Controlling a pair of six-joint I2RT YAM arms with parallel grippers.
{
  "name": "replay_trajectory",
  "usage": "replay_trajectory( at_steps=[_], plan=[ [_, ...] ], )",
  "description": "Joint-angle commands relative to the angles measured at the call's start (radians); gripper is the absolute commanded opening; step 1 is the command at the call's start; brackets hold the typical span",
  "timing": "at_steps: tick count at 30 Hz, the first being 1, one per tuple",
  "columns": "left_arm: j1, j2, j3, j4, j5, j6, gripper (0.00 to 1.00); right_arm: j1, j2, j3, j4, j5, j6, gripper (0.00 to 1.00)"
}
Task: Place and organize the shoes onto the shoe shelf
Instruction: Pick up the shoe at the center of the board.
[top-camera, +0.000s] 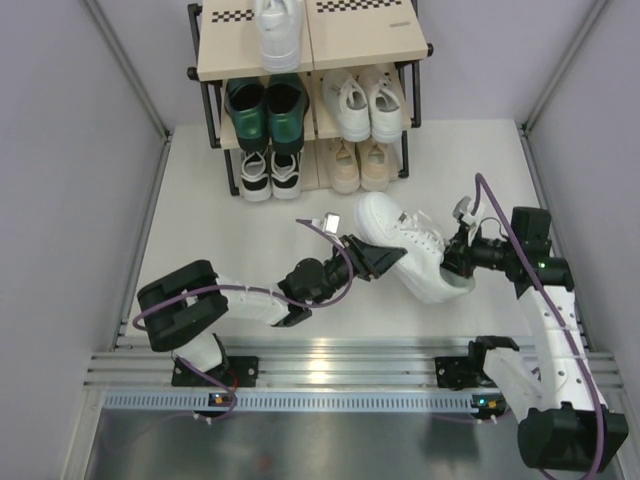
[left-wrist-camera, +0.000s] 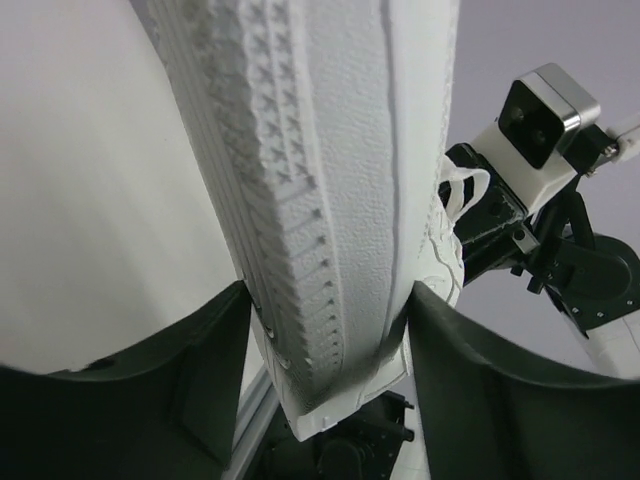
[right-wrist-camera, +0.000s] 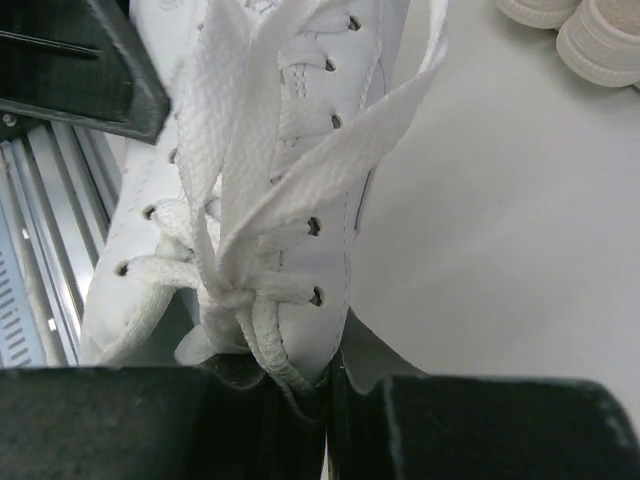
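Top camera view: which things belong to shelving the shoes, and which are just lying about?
Part of the job:
held white sneaker, gripped by left end effector and right end effector
shoe shelf
top-tier white sneaker
green heels
white pair
black-and-white pair
beige pair

Just there:
metal rail
grey side walls
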Motion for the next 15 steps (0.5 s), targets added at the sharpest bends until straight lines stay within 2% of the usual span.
replay_trajectory(
  at_steps=[1, 3, 4, 5, 7, 9, 10, 15],
  plan=[
    [-0.003, -0.001, 0.032, 0.109, -0.051, 0.021, 0.44, 0.044, -0.032, 0.007, -0.046, -0.072, -0.109, 0.00],
    [0.000, -0.002, 0.029, 0.108, -0.051, 0.031, 0.17, 0.048, -0.035, 0.016, -0.069, -0.067, -0.135, 0.02],
    [0.000, -0.009, 0.018, 0.108, -0.045, 0.037, 0.00, 0.050, -0.033, 0.023, -0.110, -0.067, -0.179, 0.21],
    [0.006, -0.016, 0.006, 0.103, -0.039, 0.060, 0.00, 0.050, -0.030, 0.039, -0.138, -0.055, -0.211, 0.42],
    [0.014, -0.062, -0.034, 0.062, -0.025, 0.086, 0.00, 0.051, -0.015, 0.062, -0.188, -0.021, -0.277, 0.72],
    [0.044, -0.110, -0.056, -0.011, 0.034, 0.115, 0.00, 0.050, 0.003, 0.114, -0.286, 0.036, -0.343, 0.77],
    [0.061, -0.171, -0.068, -0.117, 0.069, 0.121, 0.00, 0.050, 0.009, 0.133, -0.320, 0.052, -0.412, 0.80],
    [0.205, -0.375, -0.063, -0.452, 0.326, 0.253, 0.00, 0.050, 0.025, 0.222, -0.488, 0.099, -0.537, 0.85]
  ],
)
